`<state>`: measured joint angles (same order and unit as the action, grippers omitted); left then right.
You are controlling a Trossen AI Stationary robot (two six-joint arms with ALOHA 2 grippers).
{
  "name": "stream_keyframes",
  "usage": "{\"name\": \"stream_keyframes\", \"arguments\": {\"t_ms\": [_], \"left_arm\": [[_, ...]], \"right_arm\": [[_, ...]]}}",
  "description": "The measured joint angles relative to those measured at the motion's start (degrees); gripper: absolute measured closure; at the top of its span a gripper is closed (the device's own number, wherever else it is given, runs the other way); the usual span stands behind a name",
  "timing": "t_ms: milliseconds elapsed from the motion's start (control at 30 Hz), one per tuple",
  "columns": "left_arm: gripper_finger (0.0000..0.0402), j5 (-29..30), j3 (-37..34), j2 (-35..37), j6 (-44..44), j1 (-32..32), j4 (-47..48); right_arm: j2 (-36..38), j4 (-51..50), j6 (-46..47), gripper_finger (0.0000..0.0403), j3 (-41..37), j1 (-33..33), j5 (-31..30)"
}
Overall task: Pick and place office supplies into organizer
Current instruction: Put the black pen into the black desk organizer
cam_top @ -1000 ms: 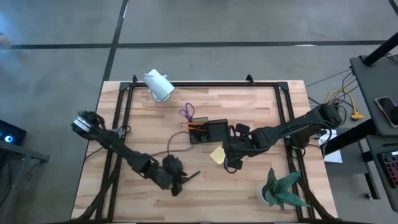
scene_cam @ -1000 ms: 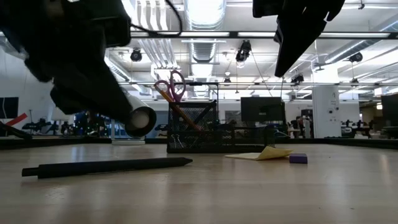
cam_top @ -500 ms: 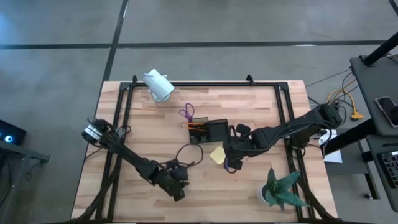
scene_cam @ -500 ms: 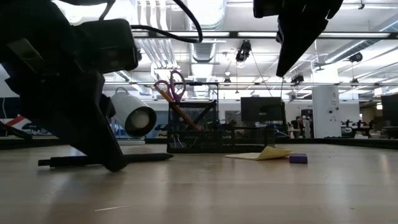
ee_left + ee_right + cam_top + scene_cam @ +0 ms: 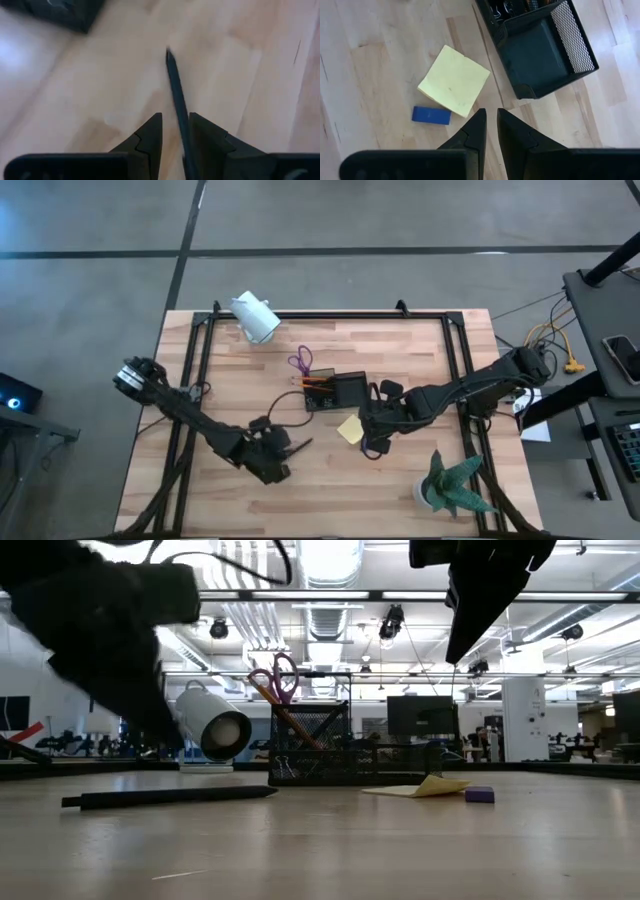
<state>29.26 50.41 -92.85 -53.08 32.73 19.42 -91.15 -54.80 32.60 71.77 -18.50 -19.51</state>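
Left gripper [image 5: 175, 132]: your wrist view shows the black pen [image 5: 176, 100] lying on the table below part-open fingers, lower left of the high frame | Right gripper [image 5: 491, 127]: nearly closed, empty, hanging over the yellow sticky-note pad [image 5: 454, 85] | Organizer [image 5: 337, 391]: mid-table; only the low view shows the purple-handled scissors [image 5: 277, 677] standing upright.
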Motion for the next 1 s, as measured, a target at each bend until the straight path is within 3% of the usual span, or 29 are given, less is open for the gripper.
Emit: {"name": "stream_keyframes", "arguments": {"t_ms": [300, 833, 1000], "left_arm": [[0.0322, -4.6, -0.5, -5.3, -2.3, 1.6, 0.0], [0.0323, -9.4, -1.9, -5.1, -1.6, 3.0, 0.1], [0.0345, -11.7, -3.9, -5.2, -1.4, 3.0, -2.5]], "right_arm": [[0.0, 0.0, 0.0, 0.0364, -0.3, 0.0, -1.5], [0.0, 0.3, 0.4, 0.0364, -0.8, 0.0, -1.9], [0.0, 0.3, 0.4, 0.0364, -0.8, 0.0, -2.2]]}}
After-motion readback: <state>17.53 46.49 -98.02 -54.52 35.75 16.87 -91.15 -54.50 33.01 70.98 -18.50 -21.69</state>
